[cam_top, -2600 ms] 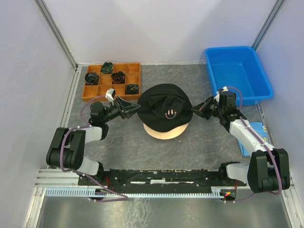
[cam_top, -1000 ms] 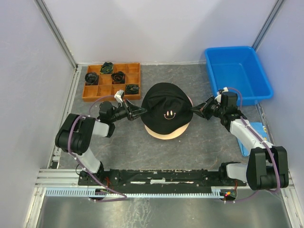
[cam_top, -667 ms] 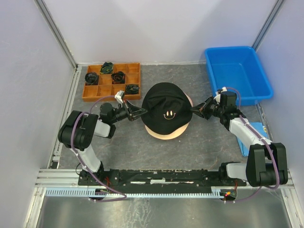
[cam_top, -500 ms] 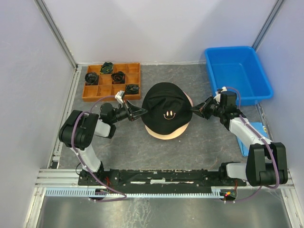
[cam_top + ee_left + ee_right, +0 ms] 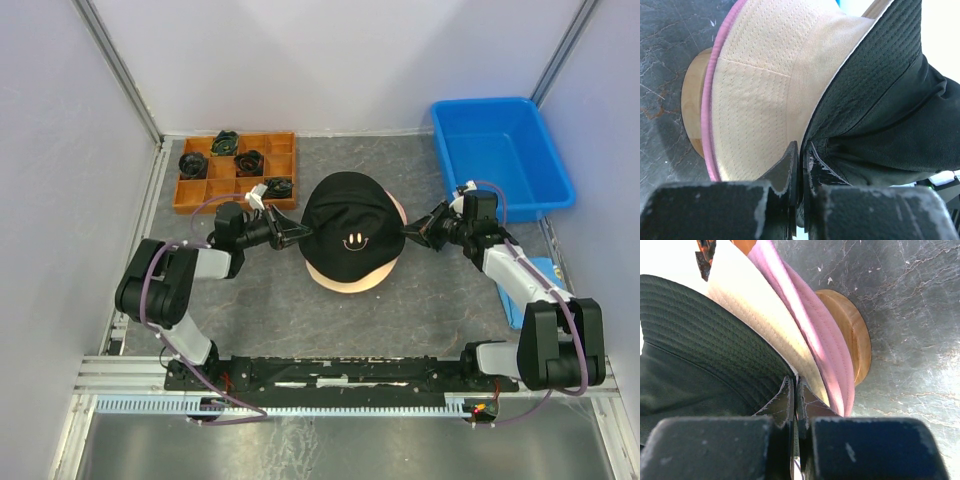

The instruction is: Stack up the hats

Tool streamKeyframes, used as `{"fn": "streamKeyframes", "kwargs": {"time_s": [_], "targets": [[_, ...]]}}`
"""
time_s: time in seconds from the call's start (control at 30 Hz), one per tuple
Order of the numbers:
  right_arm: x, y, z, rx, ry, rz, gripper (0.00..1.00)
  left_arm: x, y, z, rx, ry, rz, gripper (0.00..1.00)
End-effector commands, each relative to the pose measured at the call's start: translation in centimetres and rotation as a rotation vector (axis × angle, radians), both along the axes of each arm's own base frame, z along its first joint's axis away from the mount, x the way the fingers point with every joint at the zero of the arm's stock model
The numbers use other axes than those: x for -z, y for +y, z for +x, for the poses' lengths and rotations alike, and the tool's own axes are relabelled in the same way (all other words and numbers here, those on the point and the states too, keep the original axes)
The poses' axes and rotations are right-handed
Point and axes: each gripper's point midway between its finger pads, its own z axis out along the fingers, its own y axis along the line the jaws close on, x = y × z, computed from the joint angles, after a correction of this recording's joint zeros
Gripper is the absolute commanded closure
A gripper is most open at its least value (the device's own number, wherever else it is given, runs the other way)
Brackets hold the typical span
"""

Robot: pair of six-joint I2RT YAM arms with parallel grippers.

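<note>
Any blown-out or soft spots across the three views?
Left wrist: top-right corner blown out white; housing of left gripper blurred; black fabric bucket hat sharp. Right wrist: top-left overexposed; housing of right gripper blurred; sheen on grey marbled tabletop. Top external: even, sharp.

The only sign I can make out is a small pale smiley face [image 5: 353, 241] on the black bucket hat [image 5: 338, 203]; I can read no words, brands or numbers

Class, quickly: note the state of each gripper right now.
Left gripper: closed on the black hat, at its brim.
Right gripper: closed on the black hat, at the opposite side of the brim.
</note>
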Motion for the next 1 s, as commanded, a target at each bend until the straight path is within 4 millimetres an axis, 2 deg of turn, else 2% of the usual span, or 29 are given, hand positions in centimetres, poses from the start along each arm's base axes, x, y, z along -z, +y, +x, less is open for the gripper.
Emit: {"fn": "streamKeyframes", "kwargs": {"time_s": [0.0,0.2,0.3,0.43,0.57,0.67,0.87,0.93,0.97], "targets": [[8.6,-6.2,-4.6,0.139,0.301,-0.308,1.00,8.0,2.2,-2.6,-0.046,0.262,0.239,0.97],[8.2,-5.9,-6.4,0.095,0.305,-0.316,1.00,6.2,1.8,-1.0,-0.041,0.228,0.257,0.96],[8.0,-5.6,-7.6,0.071,0.309,-0.311,1.00,5.3,1.5,0.3,-0.038,0.211,0.263,0.89],[8.3,-4.6,-8.9,0.031,0.328,-0.306,1.00,4.7,0.8,2.1,-0.016,0.201,0.271,0.86],[8.5,-4.0,-9.4,0.010,0.329,-0.302,0.99,4.5,0.0,2.9,0.001,0.204,0.278,0.81],[7.7,-4.2,-9.2,0.011,0.296,-0.310,0.83,4.4,-0.3,2.6,0.007,0.197,0.283,0.79],[5.5,-4.2,-8.2,0.028,0.223,-0.309,0.55,3.7,-0.2,1.8,0.011,0.187,0.269,0.62],[4.2,-4.5,-7.9,0.037,0.192,-0.324,0.51,2.9,-0.4,1.9,0.012,0.172,0.259,0.55],[3.3,-4.8,-7.7,0.047,0.169,-0.335,0.50,2.6,-0.4,2.0,0.011,0.168,0.255,0.47]]}}
